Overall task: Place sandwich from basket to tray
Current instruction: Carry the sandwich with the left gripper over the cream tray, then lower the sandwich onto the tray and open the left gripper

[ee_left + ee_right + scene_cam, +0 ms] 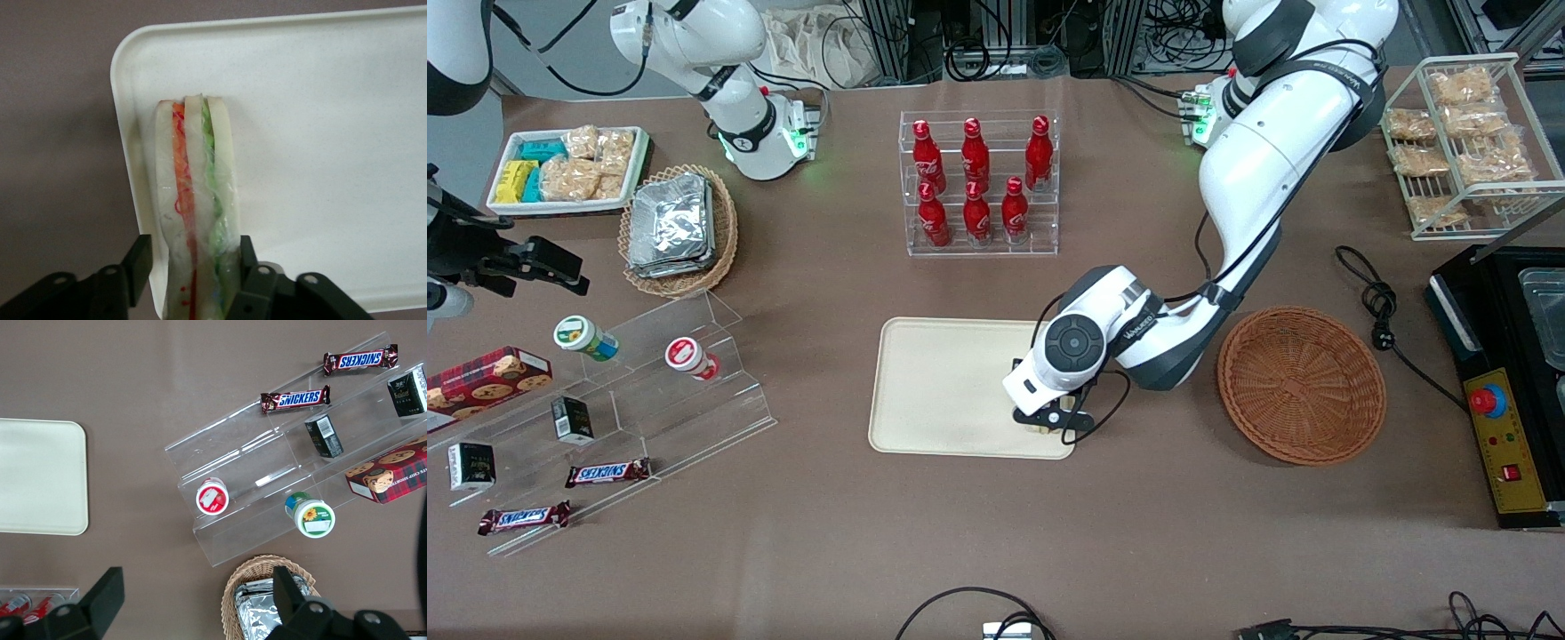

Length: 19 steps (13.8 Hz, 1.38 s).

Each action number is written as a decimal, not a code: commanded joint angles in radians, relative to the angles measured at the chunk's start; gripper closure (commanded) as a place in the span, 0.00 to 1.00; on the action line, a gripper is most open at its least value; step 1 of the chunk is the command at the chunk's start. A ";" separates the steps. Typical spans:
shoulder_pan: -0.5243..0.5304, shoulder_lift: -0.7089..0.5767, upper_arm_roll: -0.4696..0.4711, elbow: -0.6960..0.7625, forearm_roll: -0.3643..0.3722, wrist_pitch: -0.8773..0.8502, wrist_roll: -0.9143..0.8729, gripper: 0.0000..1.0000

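The gripper (192, 263) is opening around the sandwich (195, 200), one finger (138, 263) beside each bread face, with the orange-red and green filling layers showing between the pale slices. The sandwich sits low over the cream-beige tray (943, 382), at the tray corner nearest the reddish-brown wicker basket (1302, 384), which rests on the brown tabletop (1138, 533) toward the working arm's end, just beside the tray.

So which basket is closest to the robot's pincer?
The reddish-brown basket, beside the cream tray where the pincer releases the sandwich. It looks empty; the lighter tan basket holds foil packs, toward the parked arm's end.
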 commanded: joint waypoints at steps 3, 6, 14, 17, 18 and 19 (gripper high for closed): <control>0.006 -0.053 0.000 0.002 0.003 -0.003 -0.021 0.00; 0.067 -0.209 -0.012 -0.100 -0.025 -0.067 -0.009 0.00; 0.906 -0.527 -0.633 -0.595 -0.059 -0.038 0.123 0.00; 0.949 -0.544 -0.664 -0.564 -0.048 -0.118 0.120 0.00; 0.949 -0.548 -0.664 -0.549 -0.048 -0.142 0.120 0.00; 0.948 -0.548 -0.669 -0.528 -0.048 -0.154 0.117 0.00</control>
